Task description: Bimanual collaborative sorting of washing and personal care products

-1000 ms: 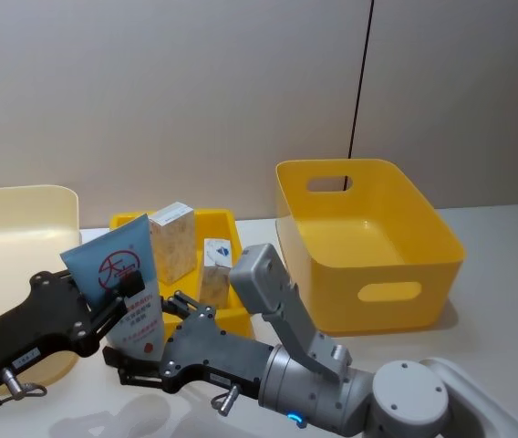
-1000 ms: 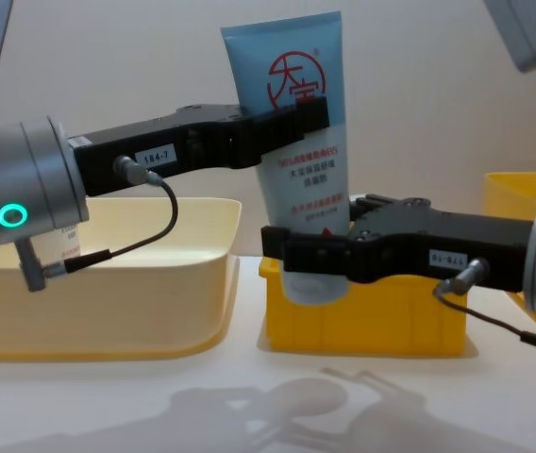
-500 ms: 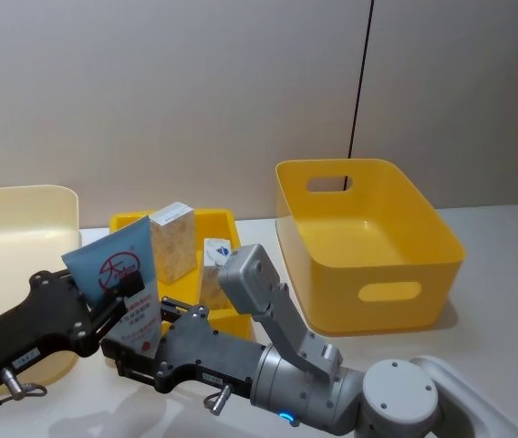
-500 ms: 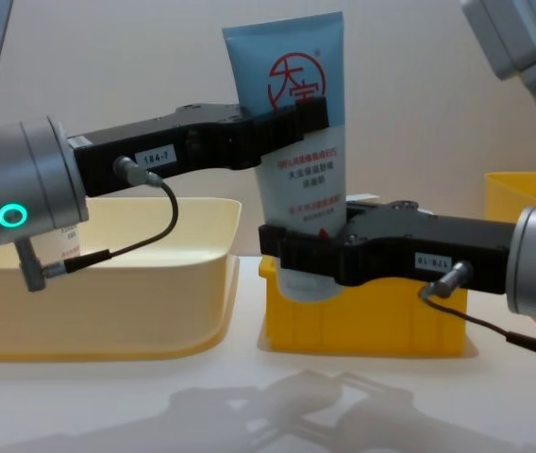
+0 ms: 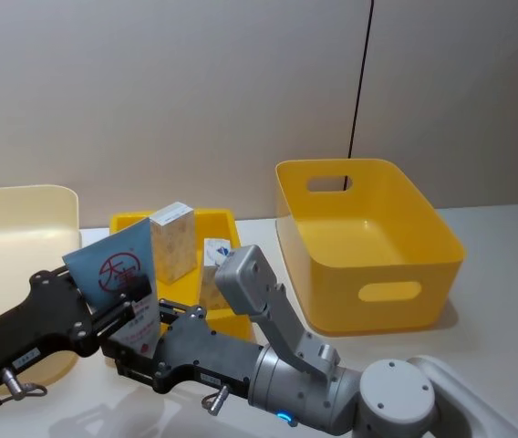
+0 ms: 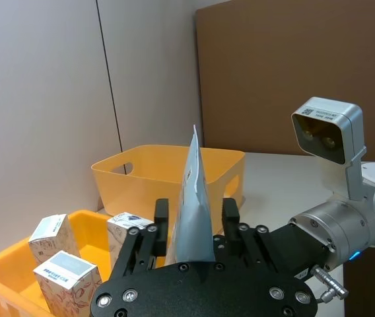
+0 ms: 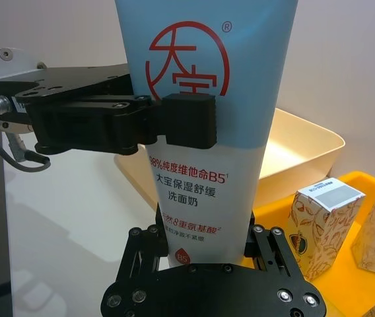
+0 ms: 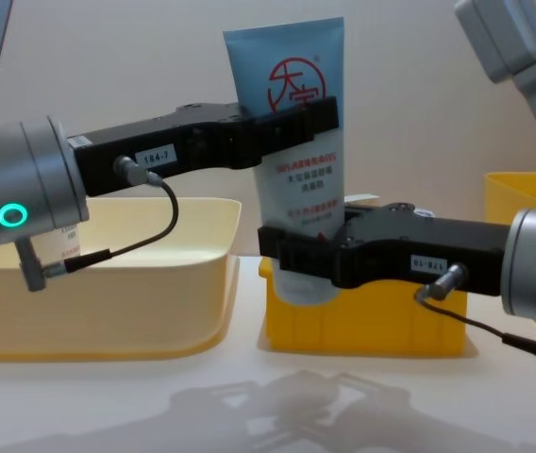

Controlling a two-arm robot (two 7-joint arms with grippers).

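A blue tube point(image 8: 296, 142) with a red round mark and red words stands almost straight up in the air. Its flat end is on top. In the chest view it is in the middle of the picture. In the head view it is at the lower left.

The left gripper point(image 8: 296, 121) comes in from the left side of the chest view. Its black jaws are opening around the tube just under the red mark. The right gripper point(image 8: 301, 255) comes in from the right, lower down. Its jaws are pressed on both sides of the tube's bottom end. So only the right gripper holds the tube now, and the left one is letting go.

Right behind the tube is a small yellow tray point(image 5: 218, 219). Little boxes point(image 5: 172, 239) with a brown swirly pattern stand up inside it. A pale bin point(image 8: 155, 311) is at the left of the chest view, next to the tray. A big yellow bin point(image 5: 405, 292) with handle holes is on the right of the head view. All three sit on the white surface point(image 8: 108, 406).
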